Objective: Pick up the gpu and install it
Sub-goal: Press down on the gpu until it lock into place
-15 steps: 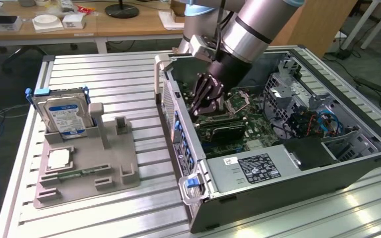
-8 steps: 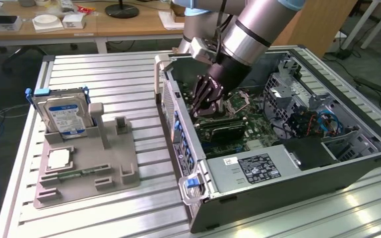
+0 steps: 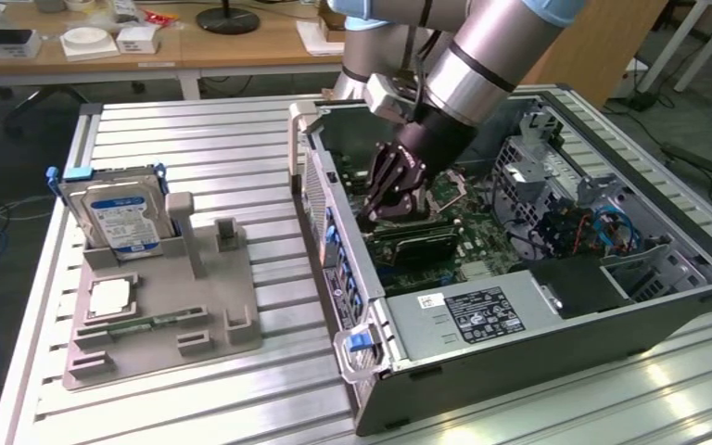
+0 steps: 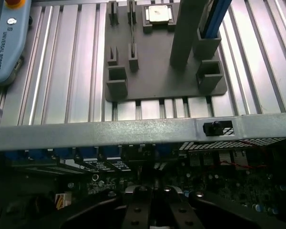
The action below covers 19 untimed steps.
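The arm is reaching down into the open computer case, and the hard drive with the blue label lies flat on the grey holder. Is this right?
Not quite. The arm does reach into the open computer case, but the hard drive stands upright in a slot of the grey holder, not flat. The exterior view shows this.

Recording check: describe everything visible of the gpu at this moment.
The gpu is a flat, dark-faced card standing upright on its long edge inside the open computer case, low over the green motherboard beside the rear wall. The shut gripper reaches down onto its rear end. Whether it is fully seated in a slot cannot be told.
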Available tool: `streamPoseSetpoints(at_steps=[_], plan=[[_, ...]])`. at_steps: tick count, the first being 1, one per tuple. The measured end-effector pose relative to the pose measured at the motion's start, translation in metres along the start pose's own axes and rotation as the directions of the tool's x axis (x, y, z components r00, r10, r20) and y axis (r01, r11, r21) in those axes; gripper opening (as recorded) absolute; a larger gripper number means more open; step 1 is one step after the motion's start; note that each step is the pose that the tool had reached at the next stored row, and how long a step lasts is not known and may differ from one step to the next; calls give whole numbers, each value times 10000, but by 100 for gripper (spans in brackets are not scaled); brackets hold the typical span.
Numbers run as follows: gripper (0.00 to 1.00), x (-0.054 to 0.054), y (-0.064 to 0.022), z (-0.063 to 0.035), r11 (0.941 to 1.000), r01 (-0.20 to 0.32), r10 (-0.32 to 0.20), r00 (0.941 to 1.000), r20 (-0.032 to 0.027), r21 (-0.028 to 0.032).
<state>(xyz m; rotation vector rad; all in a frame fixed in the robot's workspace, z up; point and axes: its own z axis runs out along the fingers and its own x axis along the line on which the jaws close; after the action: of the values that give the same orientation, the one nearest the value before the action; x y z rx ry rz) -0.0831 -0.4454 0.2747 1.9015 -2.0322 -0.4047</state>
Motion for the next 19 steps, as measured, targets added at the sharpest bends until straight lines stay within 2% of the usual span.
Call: streamPoseSetpoints(at_steps=[1,2,3,5,9,11,15,19], plan=[[10,-1,-1,1,10000,1,-1,10000,4,9],[10,-1,0,1,10000,-1,1,10000,6,45],[10,-1,0,1,9999,-1,1,10000,7,121],[10,-2,-2,4,9993,2,-3,10000,24,385],[10,-4,-3,7,9948,0,-6,10000,64,1021],[10,-5,-4,9,9915,-4,-7,10000,83,1300],[10,-5,-7,15,9848,-11,-9,9999,111,1736],[10,-5,-10,24,9754,-24,-7,9999,142,2206]])
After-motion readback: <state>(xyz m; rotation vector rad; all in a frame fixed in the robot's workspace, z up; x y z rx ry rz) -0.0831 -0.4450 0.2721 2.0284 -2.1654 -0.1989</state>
